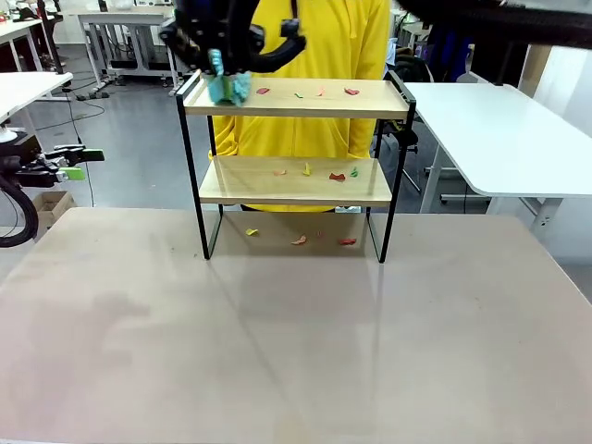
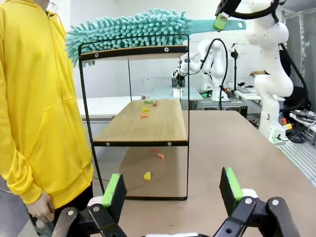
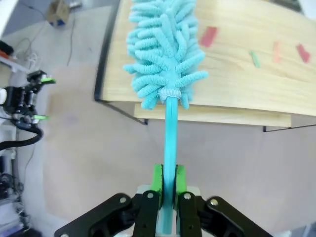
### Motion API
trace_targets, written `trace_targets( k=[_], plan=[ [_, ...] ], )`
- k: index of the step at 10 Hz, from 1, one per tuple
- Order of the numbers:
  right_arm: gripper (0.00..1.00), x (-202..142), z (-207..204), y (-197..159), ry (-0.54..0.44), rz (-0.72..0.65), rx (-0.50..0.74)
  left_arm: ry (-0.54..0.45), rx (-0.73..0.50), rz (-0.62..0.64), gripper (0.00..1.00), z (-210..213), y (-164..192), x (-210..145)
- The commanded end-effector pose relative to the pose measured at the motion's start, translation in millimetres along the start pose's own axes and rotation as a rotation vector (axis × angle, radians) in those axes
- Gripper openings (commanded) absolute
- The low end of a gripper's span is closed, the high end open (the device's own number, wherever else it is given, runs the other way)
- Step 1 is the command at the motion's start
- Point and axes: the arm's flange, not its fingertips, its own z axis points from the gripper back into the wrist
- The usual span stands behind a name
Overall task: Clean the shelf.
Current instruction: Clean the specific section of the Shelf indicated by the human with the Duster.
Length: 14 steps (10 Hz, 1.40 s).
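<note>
The shelf (image 1: 296,109) stands at the table's far middle, two wooden boards in a black frame. Small coloured scraps (image 1: 351,91) lie on its top board, more scraps (image 1: 338,176) on the lower board and on the table beneath. My right gripper (image 1: 215,59) (image 3: 168,180) is shut on the handle of a teal fluffy duster (image 3: 163,54). The duster's head (image 1: 228,89) rests on the left end of the top board (image 3: 237,74), short of a red scrap (image 3: 209,35). My left gripper (image 2: 173,192) (image 1: 72,165) hangs open and holds nothing, off the table's left side, facing the shelf (image 2: 140,123) end-on.
A person in a yellow hoodie (image 1: 305,37) stands right behind the shelf, one hand (image 2: 42,207) low at the side. A white table (image 1: 499,129) stands at the back right. The near half of the brown table (image 1: 296,351) is bare.
</note>
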Motion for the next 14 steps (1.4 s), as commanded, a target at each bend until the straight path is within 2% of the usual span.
trace_targets(
  k=[1, 5, 8, 10, 11, 13, 14],
  plan=[
    [0.13, -3.5, -1.9, -59.8, 0.082, -0.021, -0.032, -0.002, 0.001, -0.01, 1.0, 0.0, -1.5, 3.1],
    [0.13, -4.7, -5.0, -170.6, 0.122, -0.075, -0.1, -0.002, 0.001, -0.01, 1.0, 0.0, -1.5, 3.1],
    [0.13, -12.0, 20.5, -238.8, 0.06, -0.125, -0.192, -0.002, 0.001, -0.01, 1.0, 0.0, -1.5, 3.1],
    [0.13, -19.5, 46.1, -241.6, -0.074, -0.081, -0.163, -0.002, 0.001, -0.01, 1.0, 0.0, -1.5, 3.1],
    [0.13, 2.1, 29.9, -234.2, 0.063, -0.136, -0.193, -0.002, 0.001, -0.01, 1.0, 0.0, -1.5, 3.1],
    [0.13, 2.1, 29.9, -234.2, 0.063, -0.136, -0.193, -0.002, 0.001, -0.01, 1.0, 0.0, -1.5, 3.1],
    [0.13, -8.4, 39.6, -232.0, 0.026, -0.113, -0.181, -0.002, 0.001, -0.01, 1.0, 0.0, -1.5, 3.1]
  ],
)
